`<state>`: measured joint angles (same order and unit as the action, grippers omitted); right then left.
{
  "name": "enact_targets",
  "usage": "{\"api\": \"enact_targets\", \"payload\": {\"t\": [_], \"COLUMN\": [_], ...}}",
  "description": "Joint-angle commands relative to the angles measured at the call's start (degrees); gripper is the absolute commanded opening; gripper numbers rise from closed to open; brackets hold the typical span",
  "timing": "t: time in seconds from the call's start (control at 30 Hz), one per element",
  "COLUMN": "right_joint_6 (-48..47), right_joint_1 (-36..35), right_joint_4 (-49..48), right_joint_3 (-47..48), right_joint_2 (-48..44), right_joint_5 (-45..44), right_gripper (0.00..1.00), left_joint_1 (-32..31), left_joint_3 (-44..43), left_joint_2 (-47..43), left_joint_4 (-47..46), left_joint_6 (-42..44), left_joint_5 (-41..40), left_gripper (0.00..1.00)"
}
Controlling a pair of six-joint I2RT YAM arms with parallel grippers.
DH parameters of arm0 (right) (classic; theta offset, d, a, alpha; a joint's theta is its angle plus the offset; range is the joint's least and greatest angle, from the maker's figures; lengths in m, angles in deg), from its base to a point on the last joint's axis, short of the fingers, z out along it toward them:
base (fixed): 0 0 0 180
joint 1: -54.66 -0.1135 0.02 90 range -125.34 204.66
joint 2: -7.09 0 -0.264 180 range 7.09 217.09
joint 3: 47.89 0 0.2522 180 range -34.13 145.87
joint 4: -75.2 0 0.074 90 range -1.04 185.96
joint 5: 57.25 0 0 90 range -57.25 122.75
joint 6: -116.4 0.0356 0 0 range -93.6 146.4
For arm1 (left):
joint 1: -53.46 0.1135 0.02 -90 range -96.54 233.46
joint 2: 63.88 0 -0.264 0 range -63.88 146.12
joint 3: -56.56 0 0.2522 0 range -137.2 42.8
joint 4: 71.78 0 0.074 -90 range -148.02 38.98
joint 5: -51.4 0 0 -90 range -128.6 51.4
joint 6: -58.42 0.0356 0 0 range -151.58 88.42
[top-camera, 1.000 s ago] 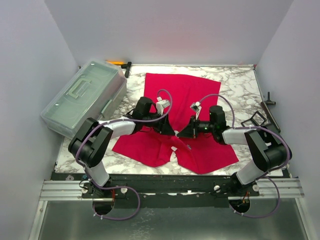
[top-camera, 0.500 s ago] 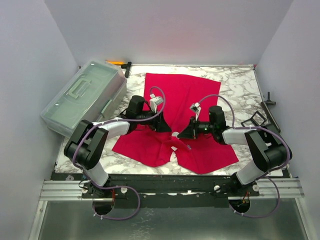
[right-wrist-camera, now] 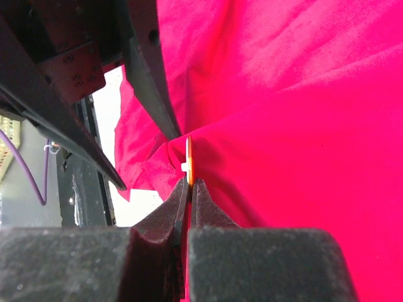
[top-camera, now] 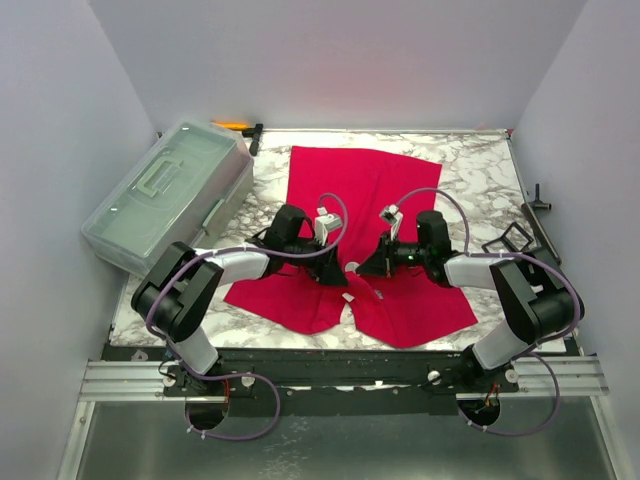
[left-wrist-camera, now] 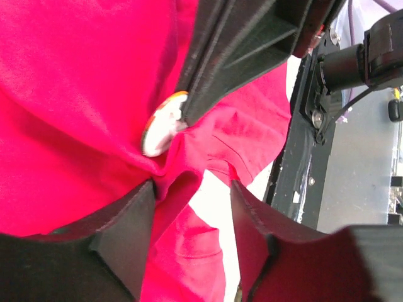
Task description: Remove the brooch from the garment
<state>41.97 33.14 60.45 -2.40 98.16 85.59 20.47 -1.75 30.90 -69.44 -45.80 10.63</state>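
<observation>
Red garment (top-camera: 365, 185) puckers where the right hand (right-wrist-camera: 189, 184) pinches the brooch (left-wrist-camera: 161, 129) edge-on.

A high camera at the near edge looks down on the whole counter (top-camera: 480, 170). Both wrist cameras, very close, face each other across the same garment (left-wrist-camera: 75, 94) fold and brooch (left-wrist-camera: 160, 129).

Plain pale walls (top-camera: 340, 60) enclose a white marble-patterned desk (top-camera: 485, 170) on three sides, with a translucent lidded storage box (top-camera: 165, 195) at its left edge, under soft even light.
</observation>
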Motion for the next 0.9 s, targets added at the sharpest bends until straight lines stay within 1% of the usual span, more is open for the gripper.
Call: {"api": "enact_targets", "payload": {"t": [0.0, 0.07, 0.17, 0.37, 0.7, 0.87], "right_joint_6": [-3.4, -4.8, -7.9, -11.3, -12.2, -12.9], "right_joint_1": [-0.2, -0.4, -0.7, -1.2, -1.3, -1.3], "right_joint_4": [3.2, 4.5, 6.2, 8.4, 9.3, 11.3], "right_joint_3": [1.4, 1.5, 1.8, 2.6, 3.8, 5.6], "right_joint_2": [-0.7, -0.9, -1.0, -1.1, -1.5, -1.9], "right_joint_5": [-2.9, -3.6, -5.0, -7.8, -11.7, -12.7], "right_gripper": [0.01, 0.0, 0.01, 0.01, 0.01, 0.01], "left_joint_1": [-1.7, -1.7, -1.7, -1.5, -1.1, -0.9], "left_joint_3": [-2.0, -2.0, -1.9, -1.6, -1.7, -1.6], "left_joint_2": [1.3, 1.1, 0.4, -0.1, -0.8, -1.3], "left_joint_4": [2.4, 2.5, 2.5, 2.9, 5.4, 6.0], "left_joint_6": [2.8, 2.9, 3.2, 3.6, 5.4, 5.6], "left_joint_5": [-1.8, -2.0, -1.2, -0.4, 1.3, 2.9], "left_gripper": [0.45, 0.34, 0.2, 0.0, 0.0, 0.0]}}
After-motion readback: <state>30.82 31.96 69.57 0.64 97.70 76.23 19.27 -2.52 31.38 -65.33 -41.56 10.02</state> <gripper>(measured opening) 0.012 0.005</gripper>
